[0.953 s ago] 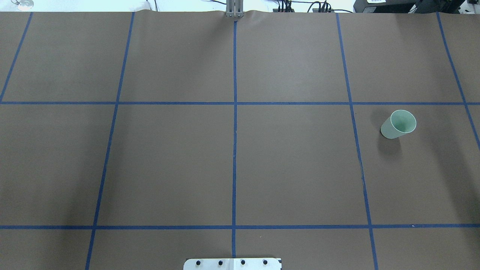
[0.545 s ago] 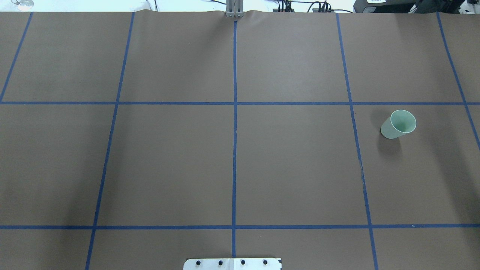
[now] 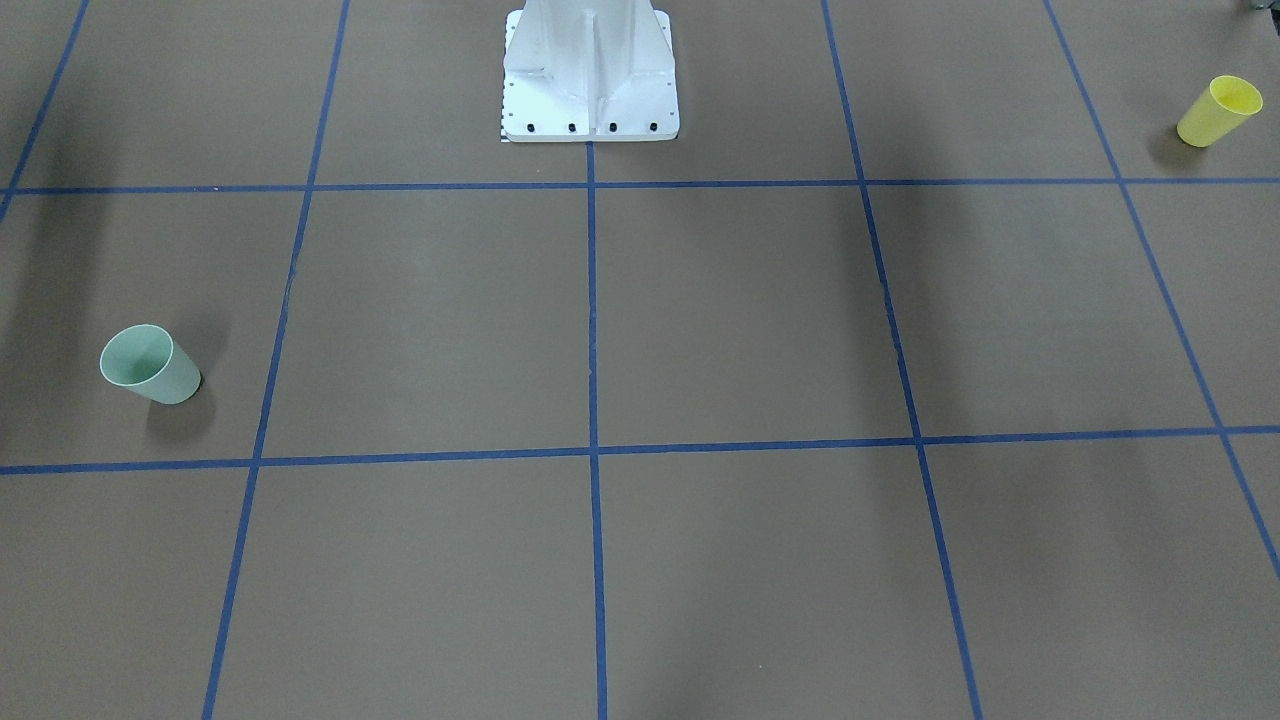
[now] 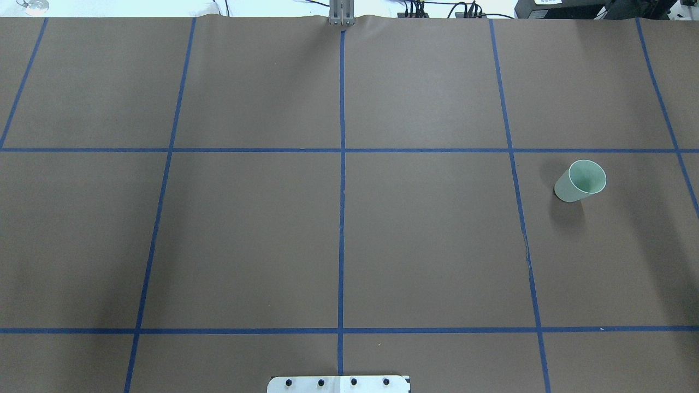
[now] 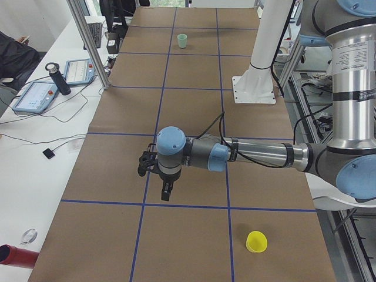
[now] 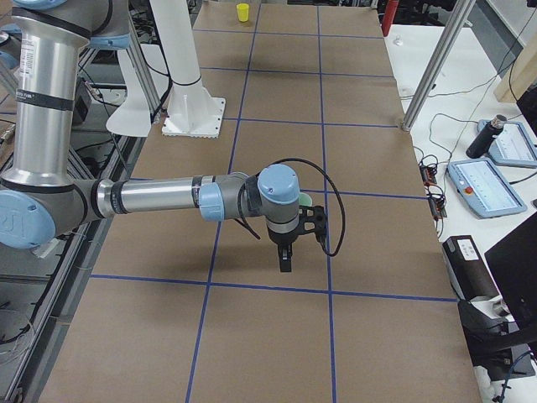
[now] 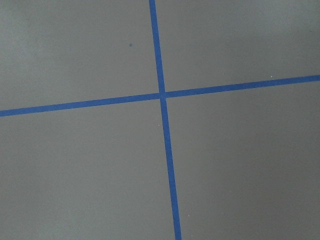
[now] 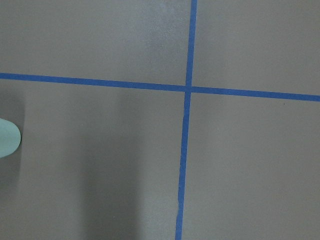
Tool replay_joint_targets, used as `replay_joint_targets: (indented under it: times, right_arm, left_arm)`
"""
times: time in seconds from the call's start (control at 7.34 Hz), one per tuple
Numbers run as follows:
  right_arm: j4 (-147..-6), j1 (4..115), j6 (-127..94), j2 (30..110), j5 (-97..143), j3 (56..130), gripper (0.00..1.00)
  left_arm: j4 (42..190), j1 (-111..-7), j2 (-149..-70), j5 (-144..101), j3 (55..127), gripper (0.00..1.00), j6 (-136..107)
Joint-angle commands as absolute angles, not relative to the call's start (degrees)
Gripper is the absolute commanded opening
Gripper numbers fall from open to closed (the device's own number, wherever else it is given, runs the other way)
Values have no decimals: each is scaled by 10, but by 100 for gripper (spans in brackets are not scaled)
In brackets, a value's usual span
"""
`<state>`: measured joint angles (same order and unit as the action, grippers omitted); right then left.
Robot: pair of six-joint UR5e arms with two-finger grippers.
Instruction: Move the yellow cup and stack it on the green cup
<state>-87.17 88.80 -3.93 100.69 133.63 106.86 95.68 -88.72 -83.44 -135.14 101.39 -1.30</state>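
Note:
The yellow cup stands upright near the table's edge on my left side; it also shows in the exterior left view and is outside the overhead view. The green cup stands upright on my right side, also in the front view. Its edge shows at the left of the right wrist view. My left gripper hangs above the table, well away from the yellow cup. My right gripper hangs high above the table, away from the green cup. I cannot tell whether either gripper is open or shut.
The brown table cover is divided by blue tape lines. The white robot pedestal stands at the middle of my side. A side table with tablets and a bottle and metal posts border the far edge.

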Motion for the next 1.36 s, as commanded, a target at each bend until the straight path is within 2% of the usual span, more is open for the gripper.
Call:
replay_joint_targets:
  times: [0.0,0.14,0.41,0.82,0.95,1.23]
  right_arm:
    - [-874,888,-39,1014,1341,1055,100]
    - [-878,876,-41,1005,1340,1063,100]
    - [-882,848,-46,953,1326,1021,100]
    - [-877,848,-44,951,1334,1008,100]
    - [-875,848,-44,955,1339,1011,100]
    - [-872,848,-44,957,1339,1013,100]
  left_arm:
    - [956,-883,-859,-1350,1003,100,-14]
    - [955,-882,-878,-1343,993,100,-28]
    - [955,-883,-882,-1328,984,100,-33]
    - [954,-931,-870,-1323,1013,100,-35]
    - [953,-933,-854,-1289,1033,100,-41]
    - [954,-930,-733,-1168,1146,100,-131]
